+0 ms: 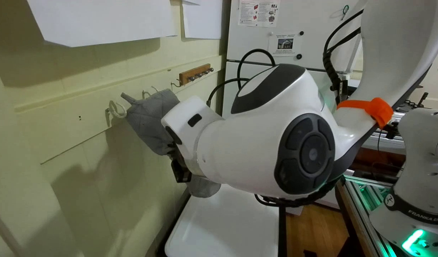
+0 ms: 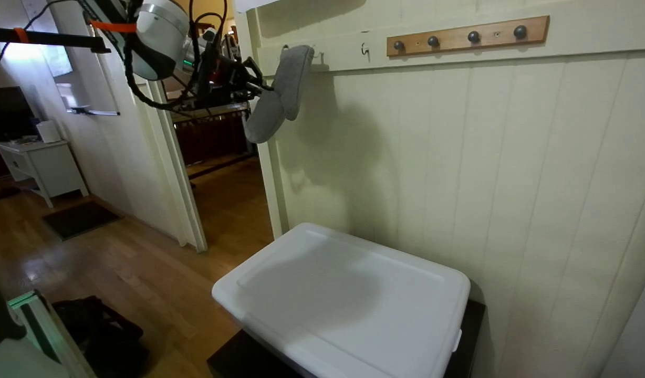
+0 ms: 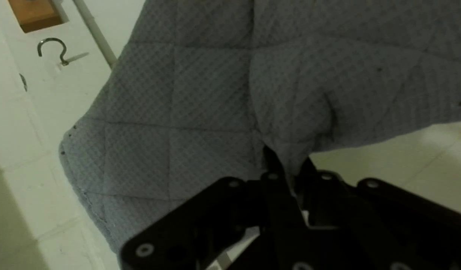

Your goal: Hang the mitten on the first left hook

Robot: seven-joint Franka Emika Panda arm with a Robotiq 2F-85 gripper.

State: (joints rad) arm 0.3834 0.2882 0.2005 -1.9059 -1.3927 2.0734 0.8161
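The grey quilted mitten (image 1: 151,117) is held up beside the wall, with its loop (image 1: 128,98) pointing at the leftmost white hook (image 1: 117,109). In this view loop and hook lie close together; whether they touch I cannot tell. The mitten also shows in an exterior view (image 2: 293,79), where it covers the wall area of the leftmost hook. In the wrist view the mitten (image 3: 170,105) fills much of the picture and hides that hook. My gripper (image 3: 288,165) is shut on a pinched fold of the mitten; its fingers (image 2: 262,86) come from the side away from the wall.
More hooks follow along the wall rail: a white one (image 2: 318,55) and a metal one (image 2: 364,49), the latter also in the wrist view (image 3: 54,50). A wooden knob rack (image 2: 467,37) is beyond them. A white lidded bin (image 2: 343,299) stands below. White papers (image 1: 108,21) hang above.
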